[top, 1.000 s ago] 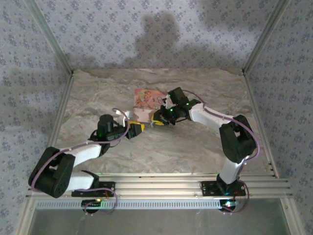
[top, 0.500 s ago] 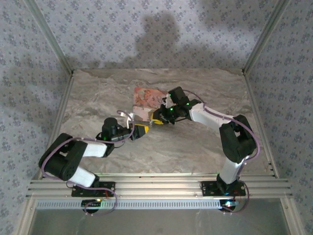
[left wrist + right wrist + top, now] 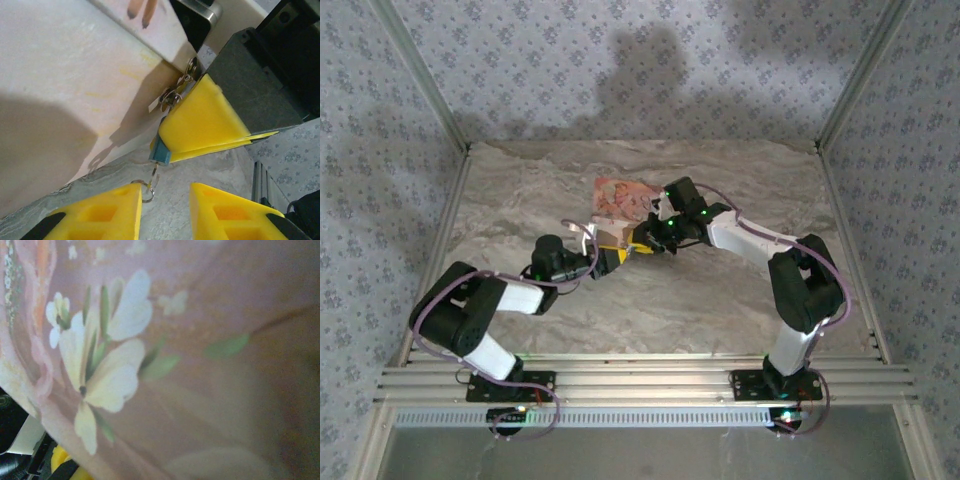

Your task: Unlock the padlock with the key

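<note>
The tiny teal padlock (image 3: pixel 160 154) is clamped at the tips of my right gripper's yellow fingers (image 3: pixel 205 120), just off the corner of the pink floral box (image 3: pixel 620 200). The thin key (image 3: pixel 154 171) sticks out of the padlock's underside, and its wire ring (image 3: pixel 145 192) touches the inner tip of my left gripper's left finger (image 3: pixel 100 215). My left gripper (image 3: pixel 165 192) is open, with bare table showing in the gap between its fingers. From above, the left gripper (image 3: pixel 610 258) and the right gripper (image 3: pixel 642 243) meet tip to tip beside the box.
The box's pale side wall (image 3: pixel 75 90) stands close on the left of the padlock, with small metal links (image 3: pixel 172 95) at its corner. The box's flowered lid (image 3: pixel 150 365) lies right under the right wrist. Marbled table (image 3: pixel 720 310) spreads around.
My left arm has folded and pushed its gripper right and forward up to the padlock, and its jaws have narrowed. The right arm has stayed put.
</note>
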Controlling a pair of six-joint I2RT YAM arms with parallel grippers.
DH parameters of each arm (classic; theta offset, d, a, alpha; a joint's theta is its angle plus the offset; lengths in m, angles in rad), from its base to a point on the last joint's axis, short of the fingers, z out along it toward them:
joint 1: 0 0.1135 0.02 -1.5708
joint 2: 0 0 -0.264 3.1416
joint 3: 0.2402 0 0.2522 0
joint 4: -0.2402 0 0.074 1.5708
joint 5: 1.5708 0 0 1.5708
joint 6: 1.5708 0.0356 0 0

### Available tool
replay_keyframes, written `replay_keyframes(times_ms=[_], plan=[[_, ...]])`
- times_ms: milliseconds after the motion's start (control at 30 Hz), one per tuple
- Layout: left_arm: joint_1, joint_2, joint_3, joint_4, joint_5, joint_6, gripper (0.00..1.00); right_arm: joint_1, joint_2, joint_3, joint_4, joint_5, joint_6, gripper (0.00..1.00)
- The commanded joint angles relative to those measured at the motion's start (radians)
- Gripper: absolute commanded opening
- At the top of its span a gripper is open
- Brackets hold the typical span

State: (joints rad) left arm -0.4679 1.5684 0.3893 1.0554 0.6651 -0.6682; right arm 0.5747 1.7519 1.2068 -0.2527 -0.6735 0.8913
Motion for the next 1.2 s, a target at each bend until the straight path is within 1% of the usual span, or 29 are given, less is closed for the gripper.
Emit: replay_keyframes(times_ms=[0, 333, 500, 567, 600, 667, 700, 867, 900, 967, 1033, 1167], plan=[[-0.01, 0.019, 0.035, 0.049, 0.008, -0.004, 0.3, 0.01, 0.014, 0.0, 0.014, -0.084, 0.031, 0.0], [-0.016, 0.065, 0.051, 0.074, 0.011, -0.011, 0.27, 0.011, 0.012, 0.004, 0.015, -0.087, 0.032, 0.0], [-0.018, 0.074, 0.064, 0.075, 0.018, -0.013, 0.22, 0.011, 0.009, 0.0, 0.017, -0.086, 0.035, 0.0], [-0.019, 0.076, 0.069, 0.073, 0.024, -0.013, 0.18, 0.011, 0.009, -0.001, 0.02, -0.086, 0.039, 0.0], [-0.019, 0.079, 0.072, 0.071, 0.027, -0.013, 0.14, 0.012, 0.009, -0.001, 0.021, -0.086, 0.039, 0.0], [-0.021, 0.082, 0.073, 0.068, 0.03, -0.012, 0.01, 0.011, 0.011, -0.001, 0.023, -0.084, 0.043, 0.0], [-0.021, 0.084, 0.073, 0.066, 0.03, -0.011, 0.0, 0.011, 0.011, -0.003, 0.025, -0.083, 0.046, 0.0], [-0.036, 0.084, 0.058, 0.049, 0.008, 0.004, 0.0, 0.014, 0.012, -0.006, 0.046, -0.068, 0.063, 0.0], [-0.042, 0.084, 0.053, 0.046, -0.001, 0.008, 0.0, 0.014, 0.014, -0.039, 0.055, -0.062, 0.069, 0.01], [-0.053, 0.083, 0.041, 0.042, -0.025, 0.011, 0.0, 0.019, 0.018, -0.056, 0.07, -0.054, 0.08, 0.06], [-0.065, 0.082, 0.029, 0.037, -0.055, 0.012, 0.0, 0.024, 0.024, -0.071, 0.085, -0.041, 0.089, 0.16], [-0.078, 0.088, 0.004, 0.023, -0.109, 0.007, 0.0, 0.031, 0.032, -0.101, 0.126, -0.017, 0.113, 0.28]])
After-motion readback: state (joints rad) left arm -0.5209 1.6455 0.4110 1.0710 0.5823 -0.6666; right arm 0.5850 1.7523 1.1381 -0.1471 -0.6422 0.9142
